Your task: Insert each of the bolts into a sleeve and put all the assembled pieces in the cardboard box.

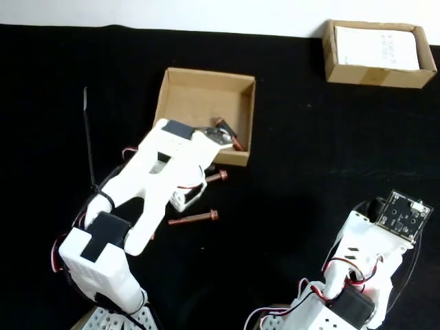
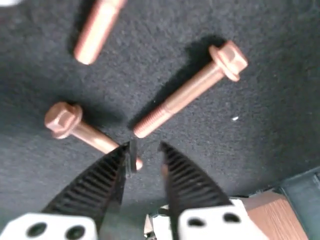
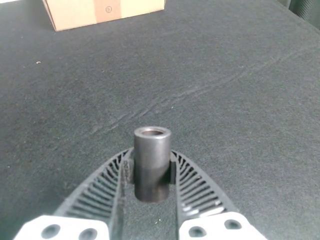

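Observation:
Three copper bolts lie on the black mat in the left wrist view: one (image 2: 192, 90) just ahead of my left gripper (image 2: 147, 149), one (image 2: 75, 125) whose tip reaches under a fingertip (image 2: 127, 155), and a shaft (image 2: 97, 30) farther off. The left gripper is open by a narrow gap and holds nothing. My right gripper (image 3: 150, 166) is shut on a dark sleeve (image 3: 151, 150), held upright above the mat. The open cardboard box (image 1: 179, 103) sits mid-table with an assembled piece (image 1: 230, 135) in its near right corner. Two bolts (image 1: 194, 218) (image 1: 216, 177) lie just in front of the box.
The left arm (image 1: 155, 179) stretches over the mat up to the box's front wall. The right arm (image 1: 371, 254) stands at the near right. A second cardboard box (image 1: 333, 65) with white paper sits at the far right. A thin black strip (image 1: 88, 137) sticks up from the left arm, left of the box.

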`<move>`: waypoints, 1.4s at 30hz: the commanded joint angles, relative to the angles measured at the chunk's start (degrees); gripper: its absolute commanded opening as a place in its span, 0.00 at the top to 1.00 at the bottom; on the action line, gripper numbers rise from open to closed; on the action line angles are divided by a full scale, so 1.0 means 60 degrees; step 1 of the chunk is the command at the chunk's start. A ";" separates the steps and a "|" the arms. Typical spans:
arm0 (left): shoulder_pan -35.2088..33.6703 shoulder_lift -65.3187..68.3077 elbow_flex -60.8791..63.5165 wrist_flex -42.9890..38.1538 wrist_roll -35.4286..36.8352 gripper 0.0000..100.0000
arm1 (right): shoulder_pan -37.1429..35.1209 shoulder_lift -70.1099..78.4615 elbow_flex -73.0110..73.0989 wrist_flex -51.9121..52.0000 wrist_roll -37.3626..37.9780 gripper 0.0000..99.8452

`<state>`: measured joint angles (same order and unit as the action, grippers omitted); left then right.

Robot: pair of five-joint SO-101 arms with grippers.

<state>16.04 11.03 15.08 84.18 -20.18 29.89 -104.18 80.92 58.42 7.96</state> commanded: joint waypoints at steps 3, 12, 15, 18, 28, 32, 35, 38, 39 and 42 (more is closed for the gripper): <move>0.0315 -0.0139 -0.0037 0.0059 -0.1245 0.94 | -0.0110 -0.0037 0.0007 -0.0183 0.0103 0.99; 0.0740 -0.0066 -0.2337 0.0513 -0.3722 0.85 | -0.0081 -0.0110 0.0198 -0.0183 0.0117 0.99; 0.0974 -0.0051 -0.2527 0.0718 -0.4000 0.85 | -0.0066 -0.0110 0.0212 -0.0183 0.0117 0.99; 0.1253 -0.0022 -0.2513 0.0806 -0.4000 0.83 | -0.0066 -0.0110 0.0212 -0.0183 0.0117 0.99; 0.1502 0.0007 -0.2498 0.0806 -0.4982 0.74 | -0.0095 -0.0095 0.0212 -0.0212 0.0117 0.99; 0.1429 0.0623 -0.2601 0.0777 -0.5070 0.74 | -0.0095 -0.0110 0.0212 -0.0212 0.0117 0.99; 0.1399 0.1238 -0.2615 0.0733 -0.5070 0.74 | -0.0095 -0.0110 0.0212 -0.0227 0.0117 0.99; 0.1399 0.1751 -0.2879 0.0440 -0.5026 0.75 | -0.0095 -0.0110 0.0212 -0.0227 0.0117 0.99; 0.1399 0.1897 -0.2996 0.0366 -0.5026 0.76 | -0.0095 -0.0110 0.0212 -0.0227 0.0117 0.99; 0.1399 0.2410 -0.3363 0.0190 -0.5070 0.79 | -0.0095 -0.0110 0.0212 -0.0242 0.0117 0.99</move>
<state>24.75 24.48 -1.89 86.37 -50.24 29.89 -104.18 82.42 58.42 7.96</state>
